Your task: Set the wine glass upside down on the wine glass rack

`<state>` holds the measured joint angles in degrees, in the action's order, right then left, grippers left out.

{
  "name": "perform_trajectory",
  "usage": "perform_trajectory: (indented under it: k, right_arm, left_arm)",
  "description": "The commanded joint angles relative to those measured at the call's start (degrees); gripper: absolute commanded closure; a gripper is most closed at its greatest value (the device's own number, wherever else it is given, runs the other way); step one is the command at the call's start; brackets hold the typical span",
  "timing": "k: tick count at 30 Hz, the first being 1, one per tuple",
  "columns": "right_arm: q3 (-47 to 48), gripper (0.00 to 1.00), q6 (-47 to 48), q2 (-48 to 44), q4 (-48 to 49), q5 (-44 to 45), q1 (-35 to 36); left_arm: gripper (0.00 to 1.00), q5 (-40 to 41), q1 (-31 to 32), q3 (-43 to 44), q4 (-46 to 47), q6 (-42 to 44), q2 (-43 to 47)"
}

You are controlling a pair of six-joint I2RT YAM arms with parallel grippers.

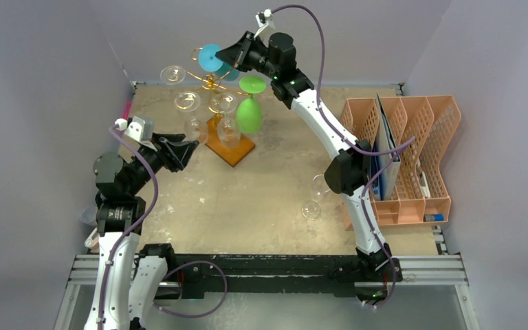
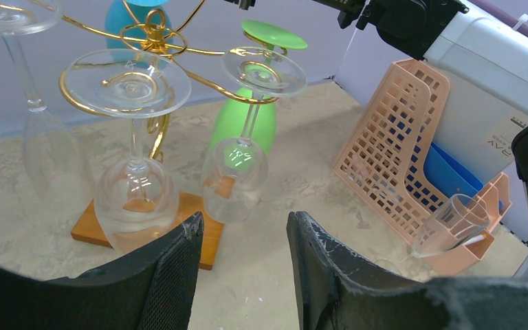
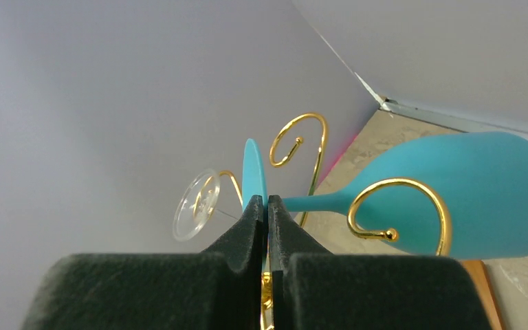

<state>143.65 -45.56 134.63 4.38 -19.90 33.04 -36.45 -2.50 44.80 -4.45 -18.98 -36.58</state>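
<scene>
Right fingers [image 3: 257, 214] on wine glass [image 3: 457, 196], arm [image 1: 318, 115] outstretched

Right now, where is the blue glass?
In the top view the blue glass is at the far side of the gold rack, just left of the green glass. The right gripper is shut on its stem.

Partial "YAM" print on right arm [image 2: 503, 139].
</scene>
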Motion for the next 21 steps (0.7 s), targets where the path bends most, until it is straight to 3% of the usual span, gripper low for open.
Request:
perform_trajectory:
  k: [1, 21]
  right_arm:
    - [-0.20, 1.00, -1.64, -4.68, -0.57, 1.93, -0.12]
    - [-7.03, 1.00, -2.86, -11.84, -5.71, 9.62, -0.88]
  left_arm:
    - [0.53, 0.76, 0.06, 1.44, 0.50, 0.17, 0.42]
    - [0.53, 0.67, 0.04, 1.50, 0.16, 0.52, 0.89]
